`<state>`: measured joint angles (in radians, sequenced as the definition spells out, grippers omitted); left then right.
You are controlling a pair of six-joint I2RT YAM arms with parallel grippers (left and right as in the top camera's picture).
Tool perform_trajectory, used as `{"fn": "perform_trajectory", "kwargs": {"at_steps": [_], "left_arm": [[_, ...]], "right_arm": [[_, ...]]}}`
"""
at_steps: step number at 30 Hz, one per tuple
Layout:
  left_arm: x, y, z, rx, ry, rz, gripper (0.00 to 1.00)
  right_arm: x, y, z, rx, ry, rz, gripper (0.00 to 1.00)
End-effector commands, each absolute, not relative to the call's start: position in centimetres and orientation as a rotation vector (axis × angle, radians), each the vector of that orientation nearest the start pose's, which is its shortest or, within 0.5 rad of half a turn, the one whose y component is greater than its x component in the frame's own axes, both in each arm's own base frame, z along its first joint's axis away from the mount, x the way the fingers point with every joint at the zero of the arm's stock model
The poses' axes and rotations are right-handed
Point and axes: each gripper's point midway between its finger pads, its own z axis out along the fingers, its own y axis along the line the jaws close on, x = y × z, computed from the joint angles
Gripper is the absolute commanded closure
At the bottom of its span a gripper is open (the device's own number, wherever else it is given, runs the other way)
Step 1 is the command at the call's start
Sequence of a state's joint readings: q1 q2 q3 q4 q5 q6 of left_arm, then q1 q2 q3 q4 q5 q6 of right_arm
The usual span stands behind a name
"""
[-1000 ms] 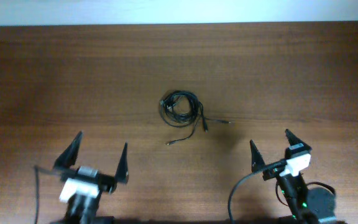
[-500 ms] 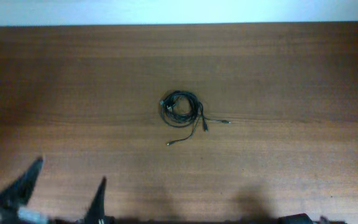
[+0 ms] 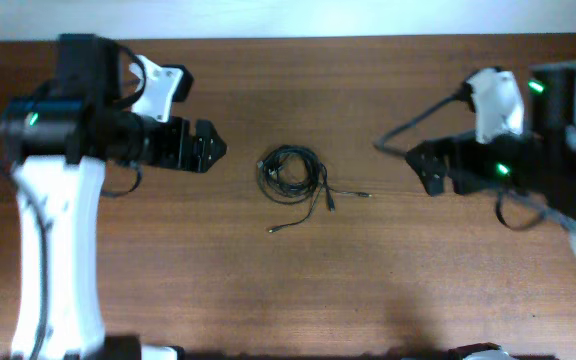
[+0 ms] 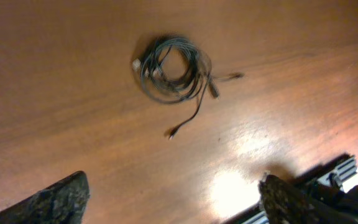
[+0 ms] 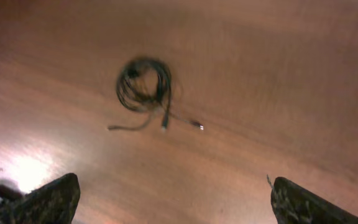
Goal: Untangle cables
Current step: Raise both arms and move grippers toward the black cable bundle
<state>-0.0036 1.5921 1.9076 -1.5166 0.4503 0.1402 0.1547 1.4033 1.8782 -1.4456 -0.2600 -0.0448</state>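
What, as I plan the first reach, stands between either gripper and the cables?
Nothing visible does. The cables lie coiled mid-table. Only bare table separates them from the left gripper on one side and the right gripper on the other. Both sets of jaws stand open and empty.

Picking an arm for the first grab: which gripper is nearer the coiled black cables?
Left. The left gripper hovers just left of the coiled thin black cables; the right gripper sits farther off to their right.
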Motion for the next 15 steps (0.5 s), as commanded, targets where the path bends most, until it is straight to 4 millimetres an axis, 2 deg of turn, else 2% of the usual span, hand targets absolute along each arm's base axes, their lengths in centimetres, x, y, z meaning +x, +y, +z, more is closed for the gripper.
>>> {"fn": "perform_trajectory", "kwargs": {"at_steps": [1, 2, 3, 4, 5, 7, 9, 12, 15], "left_arm": [[33.8, -7.9, 24.8, 0.276, 2.850, -0.679, 1.00], [34.1, -8.0, 23.7, 0.270, 2.886, -0.692, 1.00], [34.6, -8.3, 22.1, 0.269, 2.931, -0.709, 1.00], [35.1, -8.9, 20.3, 0.282, 2.969, -0.723, 1.00], [35.6, -9.6, 18.8, 0.307, 2.987, -0.729, 1.00], [36.7, -11.2, 16.1, 0.380, 2.972, -0.718, 1.00], [37.5, -11.8, 15.0, 0.411, 2.935, -0.709, 1.00], [40.0, -13.0, 12.6, 0.455, 2.823, -0.685, 1.00], [40.7, -13.8, 9.9, 0.485, 2.796, -0.682, 1.00]], "right_arm": [[30.7, 10.4, 31.3, -0.366, 2.623, 0.486, 0.15], [31.2, 11.1, 30.5, -0.374, 2.648, 0.541, 0.23], [31.8, 11.8, 29.3, -0.378, 2.683, 0.597, 0.46], [32.6, 12.1, 27.8, -0.371, 2.733, 0.617, 0.88], [33.0, 12.2, 26.5, -0.364, 2.780, 0.631, 0.96], [33.6, 13.1, 24.1, -0.353, 2.855, 0.721, 0.96], [33.9, 13.5, 23.0, -0.346, 2.886, 0.752, 0.96], [34.7, 14.0, 20.6, -0.310, 2.955, 0.782, 0.96], [35.4, 14.9, 18.6, -0.289, 3.000, 0.791, 0.96]]}}
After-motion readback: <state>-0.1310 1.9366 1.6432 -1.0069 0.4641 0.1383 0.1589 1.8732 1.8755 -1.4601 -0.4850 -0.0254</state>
